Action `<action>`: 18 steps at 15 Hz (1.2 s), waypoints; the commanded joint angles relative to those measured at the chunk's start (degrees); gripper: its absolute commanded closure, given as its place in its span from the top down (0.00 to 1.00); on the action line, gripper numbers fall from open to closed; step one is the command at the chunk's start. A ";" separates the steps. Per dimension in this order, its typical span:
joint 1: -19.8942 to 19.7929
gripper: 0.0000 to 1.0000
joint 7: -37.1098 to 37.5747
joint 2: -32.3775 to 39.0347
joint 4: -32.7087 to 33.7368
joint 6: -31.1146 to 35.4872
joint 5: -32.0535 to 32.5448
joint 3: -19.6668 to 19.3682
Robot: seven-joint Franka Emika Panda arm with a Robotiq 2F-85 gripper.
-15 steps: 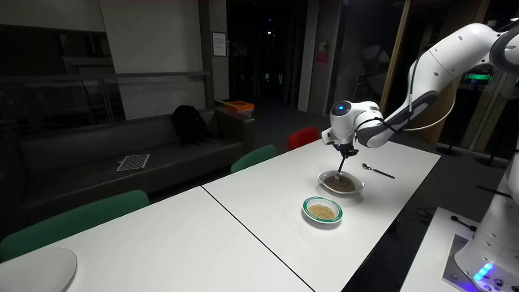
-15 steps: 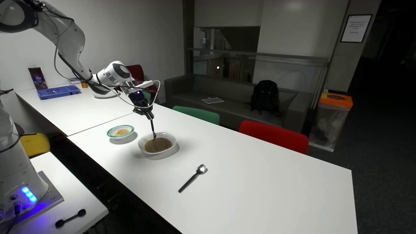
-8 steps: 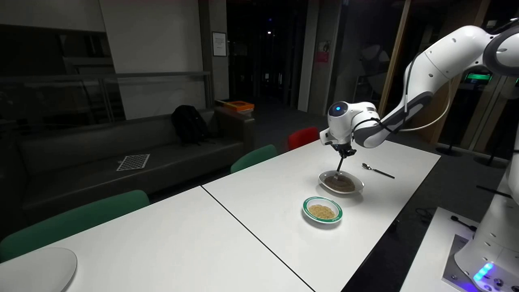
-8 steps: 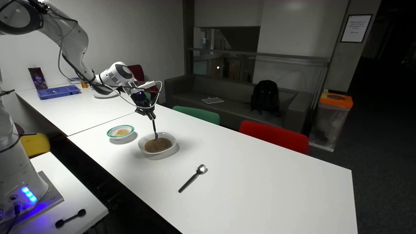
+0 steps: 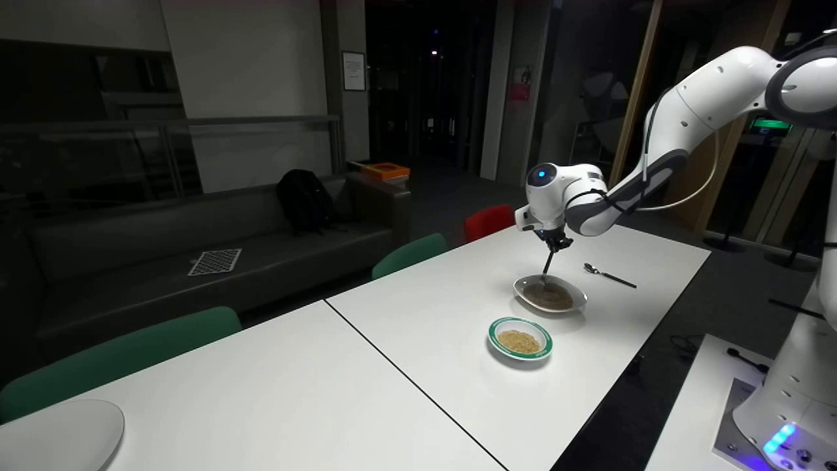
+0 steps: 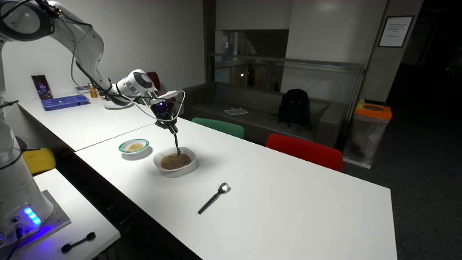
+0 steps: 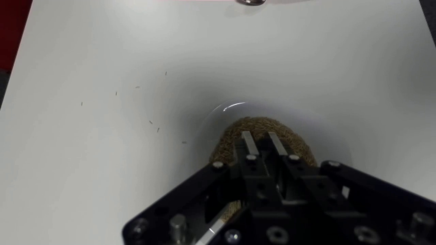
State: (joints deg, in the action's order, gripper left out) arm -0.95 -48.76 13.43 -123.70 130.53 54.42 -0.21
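My gripper (image 6: 174, 130) is shut on a slim utensil (image 6: 176, 140) with a dark handle and a metal head. It hangs nearly upright, with its head down in brown grains (image 6: 174, 162) inside a white oval bowl (image 6: 193, 159); whether it is a spoon or fork I cannot tell. In the wrist view the gripper (image 7: 259, 135) is over the grains (image 7: 262, 123), its narrow finger gap dark and the utensil mostly hidden. Beside the oval bowl stands a green-rimmed bowl (image 5: 548, 341) of pale grains. A dark-handled spoon (image 6: 213, 200) lies on the table, apart from both bowls.
A few loose grains (image 7: 150, 121) lie on the table beside the oval bowl. Farther along are a blue tray (image 6: 65, 102) and a white plate (image 5: 62, 432). Red (image 6: 303, 151) and green (image 6: 218, 127) chairs line the long edge. A black double-ended utensil (image 6: 78, 242) lies near the robot's base.
The arm has shifted slightly, carrying the held utensil across the grains toward the far side of the oval bowl, rightward in an exterior view. The grip stays shut; bowls and spoon have not moved.
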 commanded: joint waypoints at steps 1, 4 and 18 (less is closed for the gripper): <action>-0.89 0.03 -1.57 0.48 1.75 -1.34 0.33 -0.35; -1.61 0.03 -1.56 0.49 1.83 -1.06 0.22 -0.77; -4.81 0.03 -0.86 -0.74 -0.61 0.12 -0.34 -3.21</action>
State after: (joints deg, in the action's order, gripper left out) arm -4.75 -48.76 14.16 -123.02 130.53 54.44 -3.24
